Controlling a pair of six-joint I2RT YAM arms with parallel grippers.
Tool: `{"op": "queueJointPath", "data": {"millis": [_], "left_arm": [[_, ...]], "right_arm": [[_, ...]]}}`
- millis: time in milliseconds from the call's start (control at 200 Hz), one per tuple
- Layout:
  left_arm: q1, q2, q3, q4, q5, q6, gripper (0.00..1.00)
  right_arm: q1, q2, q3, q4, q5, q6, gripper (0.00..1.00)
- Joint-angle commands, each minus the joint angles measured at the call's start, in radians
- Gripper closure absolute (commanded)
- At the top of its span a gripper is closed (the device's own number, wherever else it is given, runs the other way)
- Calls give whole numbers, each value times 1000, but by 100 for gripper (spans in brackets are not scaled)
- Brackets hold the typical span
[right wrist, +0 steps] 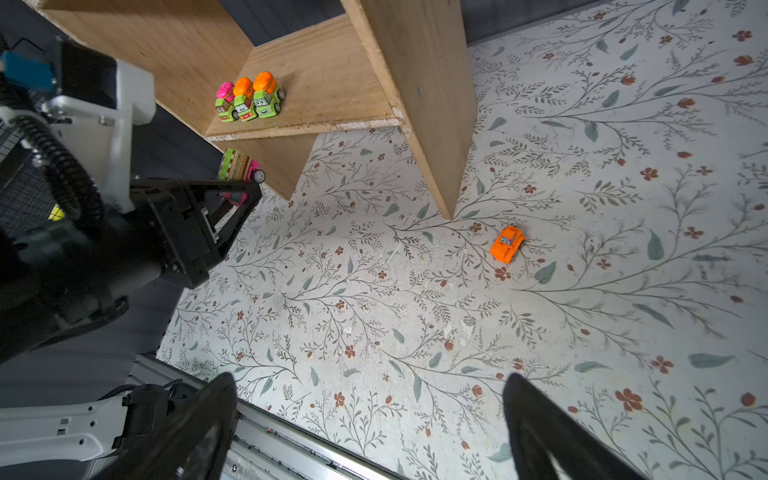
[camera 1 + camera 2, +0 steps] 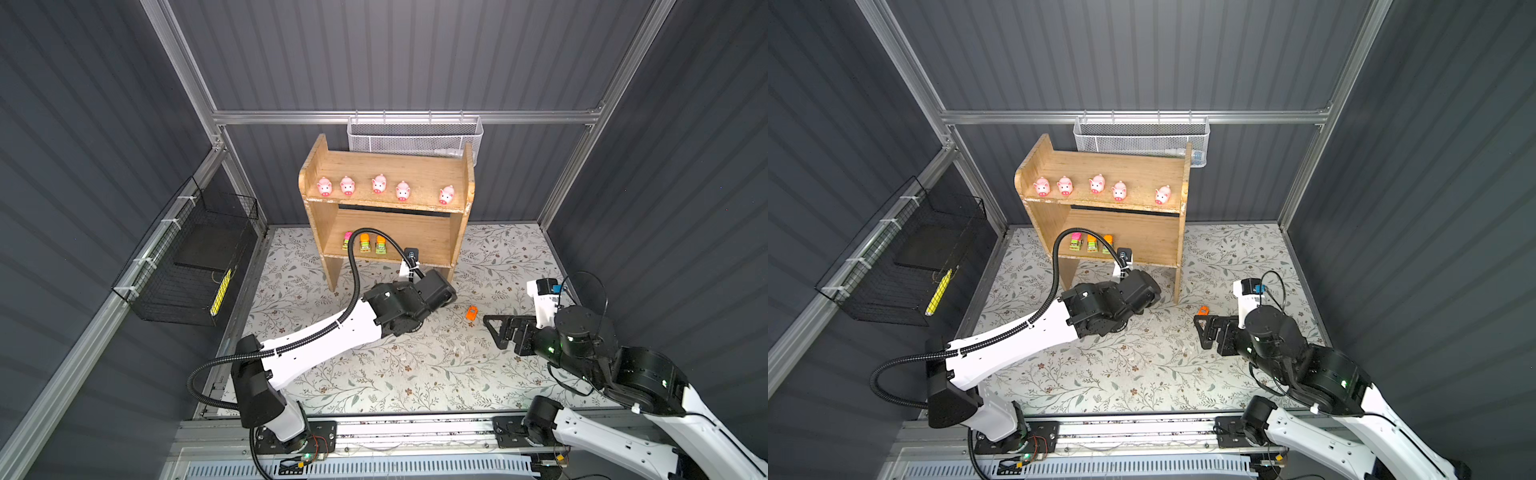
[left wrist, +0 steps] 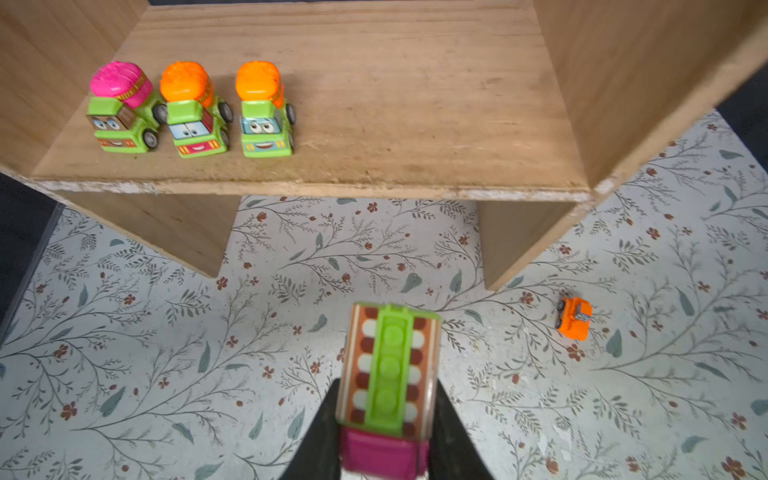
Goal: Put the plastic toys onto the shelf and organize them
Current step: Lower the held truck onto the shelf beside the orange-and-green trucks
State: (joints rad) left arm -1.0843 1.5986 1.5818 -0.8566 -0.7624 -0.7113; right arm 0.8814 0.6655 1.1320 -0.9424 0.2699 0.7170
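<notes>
Broadly, dark ribbed walls (image 2: pixel 415 54) on three sides, with aluminium posts at the corners. Below, floral-patterned worktop (image 2: pixel 415 374), bounded in front by a metal rail (image 2: pixel 415 428); wide bare stretch across its near half, between the two arms. Against the back wall, light wooden shelf (image 2: pixel 428 237) on short legs, open toward the arms. Black wire basket (image 2: pixel 187 257) on the left wall, white mesh basket (image 2: pixel 415 139) hung on the back rail behind the shelf top. Left arm (image 2: pixel 324 336) stretched toward the lower tier, left jaws clamped on a lime-green and pink truck (image 3: pixel 388 374), held short of the tier's front edge, above the worktop. Right arm (image 2: pixel 582 336) low at the right, right jaws spread wide with nothing between them, fingers (image 1: pixel 540 428) pointing toward an orange vehicle (image 2: pixel 471 313). Lying on the worktop well below their tips, apart from them, near the shelf's right leg. Top tier: five pink pigs (image 2: pixel 379 183) in a row, snouts forward, widest gap before the rightmost. Lower tier: three lime-green trucks (image 3: pixel 195 112) side by side at the left end, one pink-topped, two orange-topped; bare board from there to the right side panel
</notes>
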Motion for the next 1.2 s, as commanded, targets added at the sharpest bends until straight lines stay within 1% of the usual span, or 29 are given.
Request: {"op": "queueJointPath", "data": {"millis": [0,120,215,590,941,1196], "left_arm": [[57,-13,49,22,43,94,73],[127,15,80,51,87,138,73],[166,47,109,69,114,167,73],[255,191,207,119,177,214,72],[305,271,273,144,212,233,70],[323,311,296,157,221,242,69]], "right_arm": [[-3,21,36,28,-18,-29,1],[-2,32,60,24,-5,-37,1],[-2,43,81,17,10,-45,1],[-5,69,120,24,41,-82,1],[-17,94,144,13,66,-113,1],[-52,103,146,17,43,-129,1]]}}
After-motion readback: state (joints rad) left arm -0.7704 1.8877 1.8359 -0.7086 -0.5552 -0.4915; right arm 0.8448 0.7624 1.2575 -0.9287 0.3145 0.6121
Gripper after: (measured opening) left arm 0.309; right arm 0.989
